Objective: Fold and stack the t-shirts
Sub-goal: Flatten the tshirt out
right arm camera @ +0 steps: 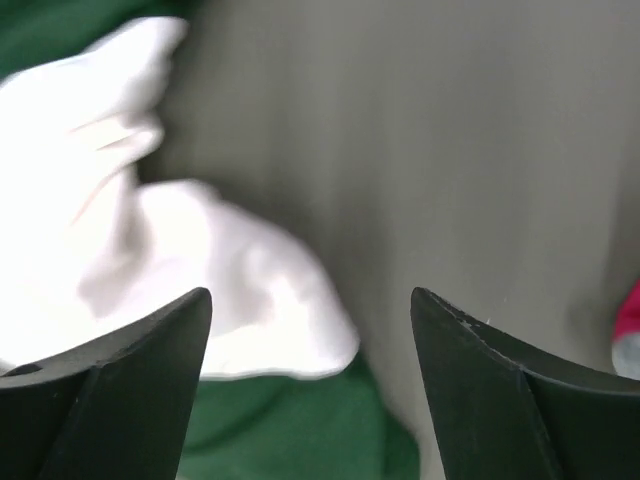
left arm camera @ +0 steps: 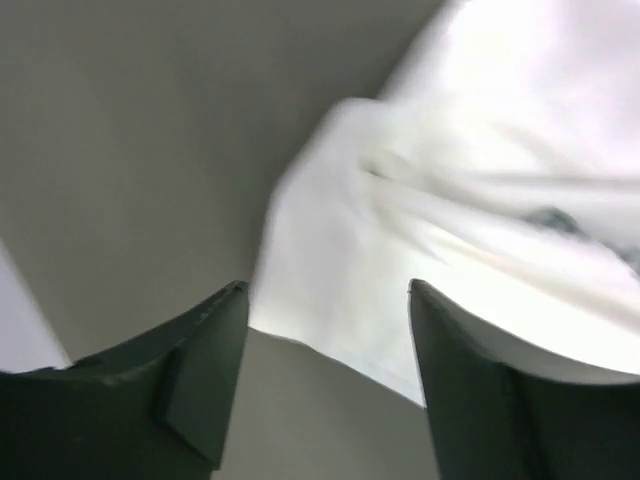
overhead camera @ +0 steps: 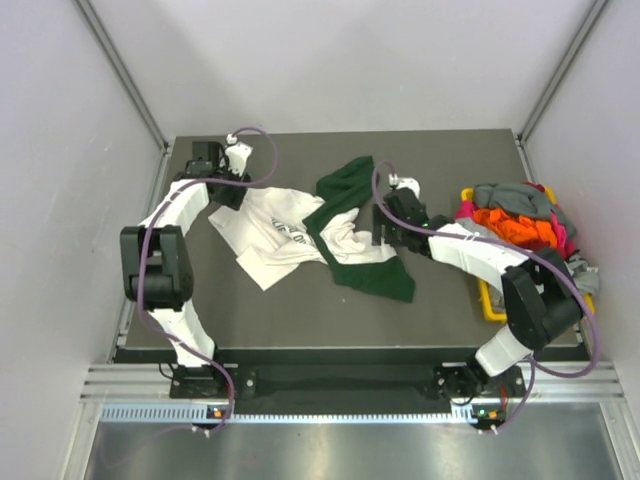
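A white t-shirt with black print and dark green parts [overhead camera: 310, 232] lies crumpled in the middle of the table. My left gripper [overhead camera: 226, 196] is open and empty just above the shirt's far left corner; in the left wrist view the white cloth [left arm camera: 430, 230] lies ahead of the open left gripper [left arm camera: 328, 292]. My right gripper [overhead camera: 384, 236] is open and empty beside the shirt's right edge; the right wrist view shows white cloth [right arm camera: 150, 250] over green cloth [right arm camera: 290, 430] beneath the open right gripper [right arm camera: 310, 295]. More t-shirts, grey, orange and pink [overhead camera: 515, 217], are heaped at the right.
The heap sits in a yellow plastic bin [overhead camera: 490, 305] at the table's right edge. The dark table [overhead camera: 300, 315] is walled by pale panels at left, back and right. Cables loop over both arms.
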Controlling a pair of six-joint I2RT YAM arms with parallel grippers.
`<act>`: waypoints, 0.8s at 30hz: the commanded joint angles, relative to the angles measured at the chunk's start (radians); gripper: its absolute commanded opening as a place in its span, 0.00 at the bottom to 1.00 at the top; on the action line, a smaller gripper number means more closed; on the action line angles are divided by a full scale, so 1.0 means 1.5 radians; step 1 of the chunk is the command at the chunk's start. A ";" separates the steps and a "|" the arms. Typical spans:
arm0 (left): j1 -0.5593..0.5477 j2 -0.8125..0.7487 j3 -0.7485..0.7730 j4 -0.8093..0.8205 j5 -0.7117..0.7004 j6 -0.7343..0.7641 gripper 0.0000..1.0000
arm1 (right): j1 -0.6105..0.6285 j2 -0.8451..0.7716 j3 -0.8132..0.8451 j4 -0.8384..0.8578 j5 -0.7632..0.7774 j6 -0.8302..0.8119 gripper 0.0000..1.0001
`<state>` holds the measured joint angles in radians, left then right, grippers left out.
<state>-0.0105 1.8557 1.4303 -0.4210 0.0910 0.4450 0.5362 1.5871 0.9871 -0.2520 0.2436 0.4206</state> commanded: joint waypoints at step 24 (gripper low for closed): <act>-0.007 -0.142 -0.343 -0.046 0.182 0.047 0.42 | 0.310 0.107 0.025 -0.015 0.092 -0.020 0.20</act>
<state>-0.0212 1.6409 0.9417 -0.4942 0.3428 0.5236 0.9913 1.7588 1.0096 -0.2432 0.3416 0.3714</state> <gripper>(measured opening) 0.442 0.264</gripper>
